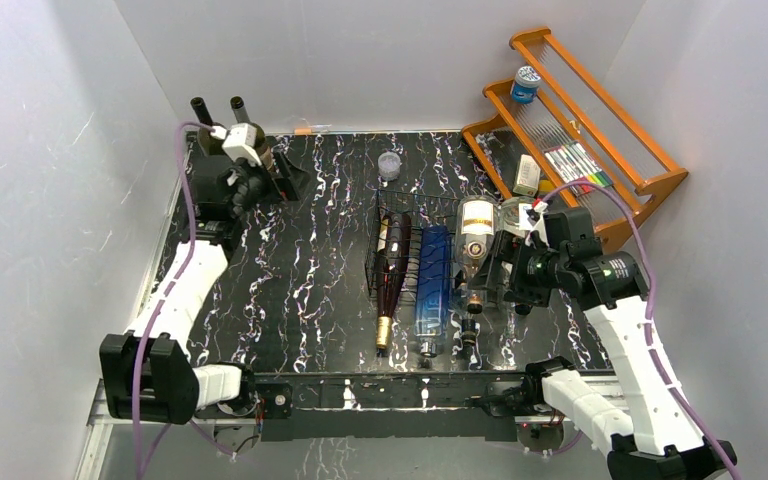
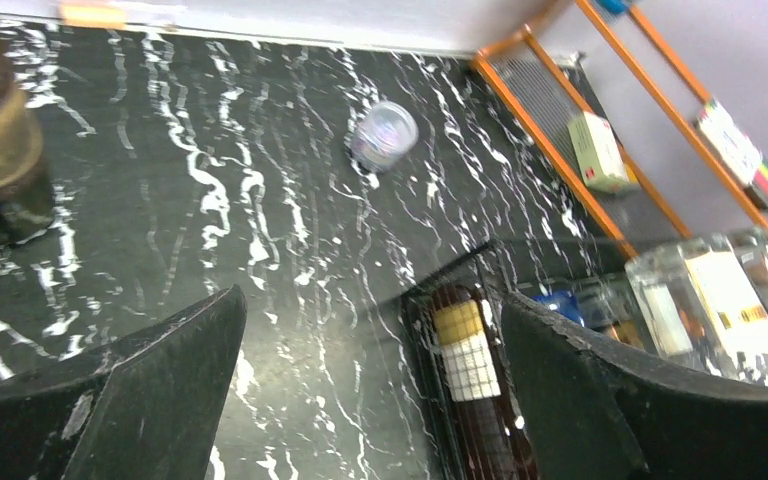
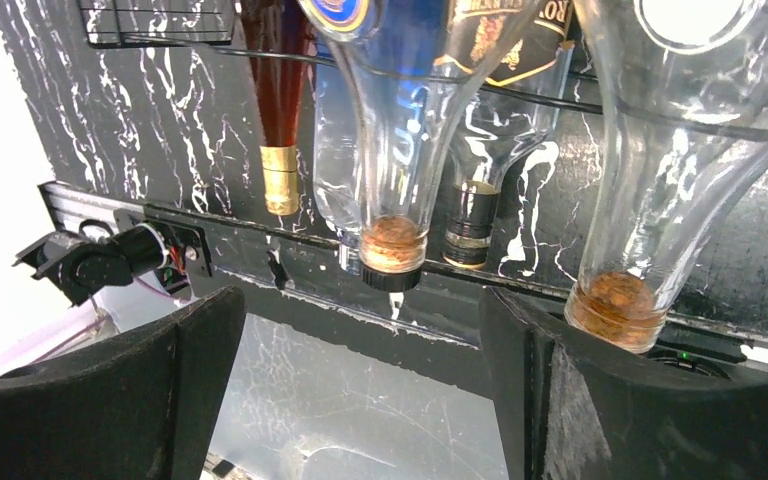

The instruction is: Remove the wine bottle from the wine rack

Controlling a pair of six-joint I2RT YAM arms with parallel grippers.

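Our left arm reaches to the far left corner, its gripper (image 2: 372, 300) spread wide and holding nothing. Our right arm bends in toward the wine rack (image 1: 405, 215). Its gripper (image 3: 360, 300) is also spread, with the neck of a clear bottle (image 3: 390, 150) between the fingers and gaps on both sides. The wine bottle (image 1: 392, 268), dark with gold foil, lies in the leftmost cradle of the rack. The right wrist view shows the corks in the clear necks. The table (image 1: 300, 260) is black with white veins, between white walls.
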